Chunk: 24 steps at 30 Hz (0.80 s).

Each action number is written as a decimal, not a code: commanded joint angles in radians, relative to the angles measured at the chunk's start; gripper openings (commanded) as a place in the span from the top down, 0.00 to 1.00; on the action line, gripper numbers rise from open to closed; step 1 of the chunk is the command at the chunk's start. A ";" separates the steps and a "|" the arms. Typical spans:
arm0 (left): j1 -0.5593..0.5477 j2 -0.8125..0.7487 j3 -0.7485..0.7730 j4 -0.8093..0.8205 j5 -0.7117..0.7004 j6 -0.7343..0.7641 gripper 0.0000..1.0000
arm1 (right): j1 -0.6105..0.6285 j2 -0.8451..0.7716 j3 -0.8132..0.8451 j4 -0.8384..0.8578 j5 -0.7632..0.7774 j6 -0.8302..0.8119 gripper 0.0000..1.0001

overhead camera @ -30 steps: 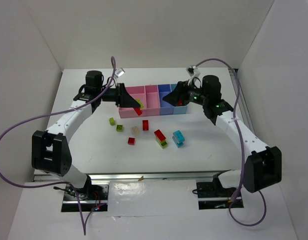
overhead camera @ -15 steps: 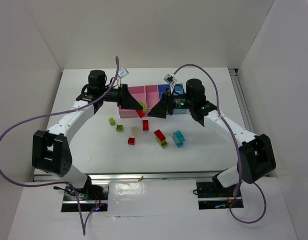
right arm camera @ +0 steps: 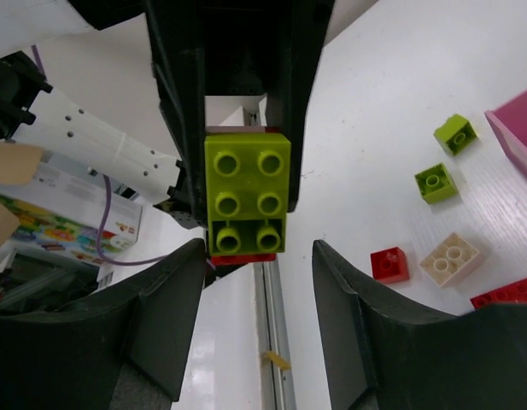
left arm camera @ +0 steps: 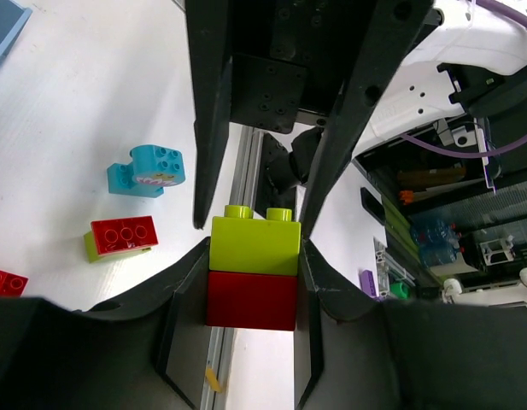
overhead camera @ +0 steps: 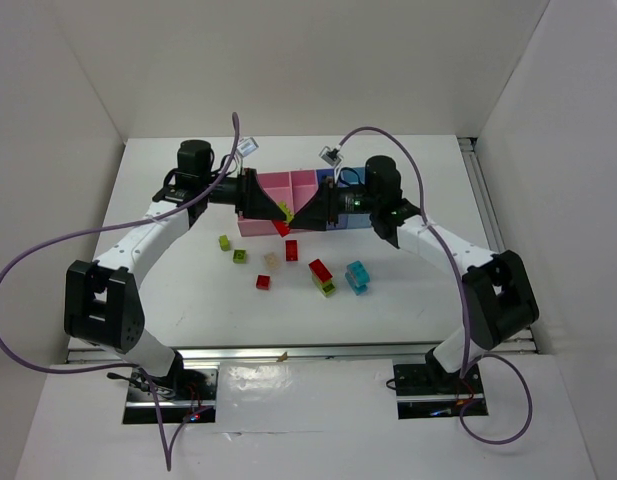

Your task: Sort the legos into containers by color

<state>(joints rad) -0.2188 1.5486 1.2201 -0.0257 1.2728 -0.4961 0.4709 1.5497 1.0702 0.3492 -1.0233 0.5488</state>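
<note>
yellow-green over red, two-brick stack [left arm camera: 253, 273]

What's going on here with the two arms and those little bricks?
The left gripper is clamped on a two-brick stack, yellow-green on red, held up near the pink end of the bins. The right gripper faces it head-on with its jaws open, close to the yellow-green end, probably to pull the two colours apart. Several other bricks lie loose on the table, not yet sorted.

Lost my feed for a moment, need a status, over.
Left gripper shut on green-red stack. Right gripper open, facing it, fingers either side of the green brick. Nothing in the way.
</note>
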 commanded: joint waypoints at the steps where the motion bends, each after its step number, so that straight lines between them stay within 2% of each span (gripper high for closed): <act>1: -0.004 -0.012 0.036 0.033 0.043 0.041 1.00 | 0.015 0.009 0.056 0.131 -0.038 0.043 0.40; 6: -0.004 -0.002 0.036 0.033 0.043 0.041 1.00 | 0.015 0.018 0.056 0.152 -0.047 0.056 0.43; 10: -0.013 -0.011 0.036 0.024 0.034 0.050 1.00 | 0.026 0.018 0.056 0.171 -0.047 0.066 0.55; 14: -0.013 -0.012 0.036 0.024 0.034 0.050 1.00 | 0.026 0.018 0.047 0.189 -0.047 0.076 0.75; 17: -0.013 -0.012 0.036 0.024 0.034 0.050 0.99 | 0.026 0.018 0.047 0.189 -0.026 0.086 0.80; 19: -0.013 -0.001 0.047 0.024 0.049 0.050 0.74 | 0.026 0.018 0.036 0.180 -0.014 0.086 0.82; 21: -0.013 -0.001 0.047 0.024 0.049 0.050 0.45 | 0.026 0.007 0.027 0.180 0.005 0.086 0.83; 24: -0.013 -0.010 0.047 0.024 0.049 0.050 0.23 | 0.026 0.007 0.017 0.180 0.029 0.096 0.85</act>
<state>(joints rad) -0.2245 1.5486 1.2274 -0.0269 1.2892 -0.4732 0.4828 1.5646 1.0809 0.4564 -1.0229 0.6346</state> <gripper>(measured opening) 0.727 0.423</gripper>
